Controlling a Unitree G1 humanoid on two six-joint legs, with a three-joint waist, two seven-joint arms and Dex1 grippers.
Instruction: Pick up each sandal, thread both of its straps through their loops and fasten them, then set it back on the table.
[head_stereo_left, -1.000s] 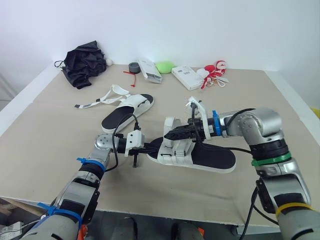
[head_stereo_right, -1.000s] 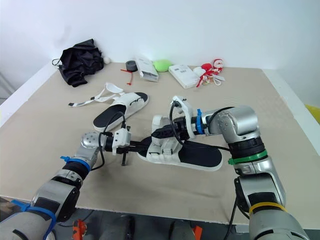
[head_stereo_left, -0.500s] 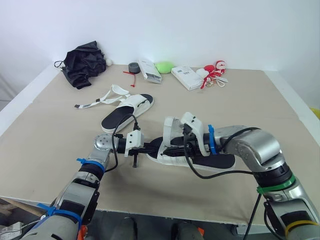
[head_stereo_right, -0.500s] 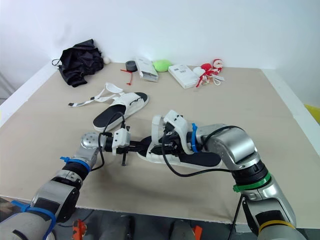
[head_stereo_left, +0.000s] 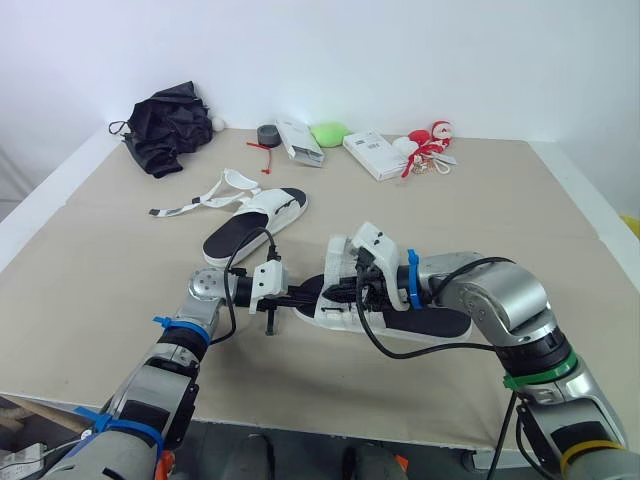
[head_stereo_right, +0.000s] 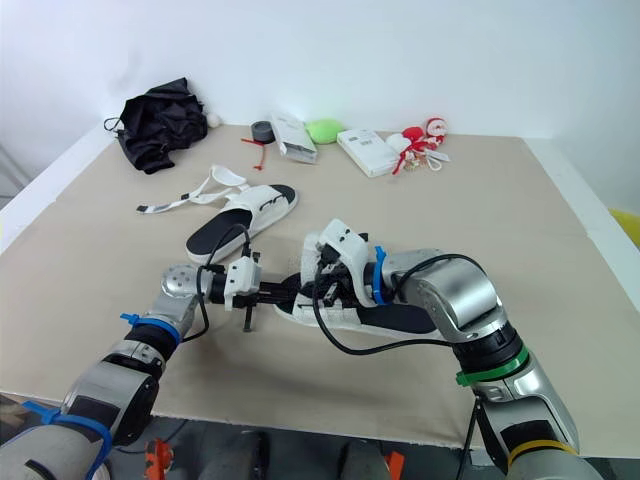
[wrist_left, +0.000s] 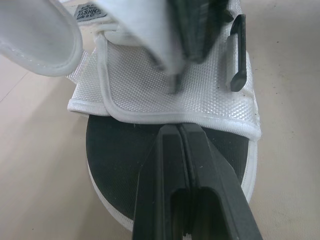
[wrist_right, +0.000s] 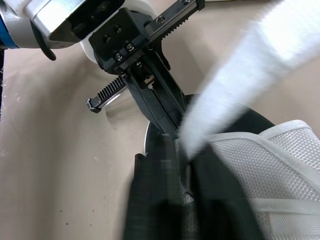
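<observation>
**Near sandal held at table centre.** The near sandal (head_stereo_left: 432, 322) is shown lying on the table (head_stereo_left: 100, 270), with its black footbed facing up and its toe end turned toward the robot's left. The left gripper (head_stereo_left: 308, 297) is seen at that toe end. Its 2 fingers (wrist_left: 180, 150) are pressed together over the footbed, and their tips meet the edge of the white mesh front band (wrist_left: 165, 95). Whether anything is pinched between them cannot be told. The right gripper (head_stereo_left: 347, 291) is placed over the same band from the opposite side. It is clamped on a loose white strap (wrist_right: 250, 65), which rises away from its fingers. The 2 grippers are close together, tip to tip. The far sandal (head_stereo_left: 245, 228) is seen farther back to the left, well apart, with its straps (head_stereo_left: 190, 207) spread loose on the table. A black cloth (head_stereo_left: 165, 125) is visible at the far left corner.
</observation>
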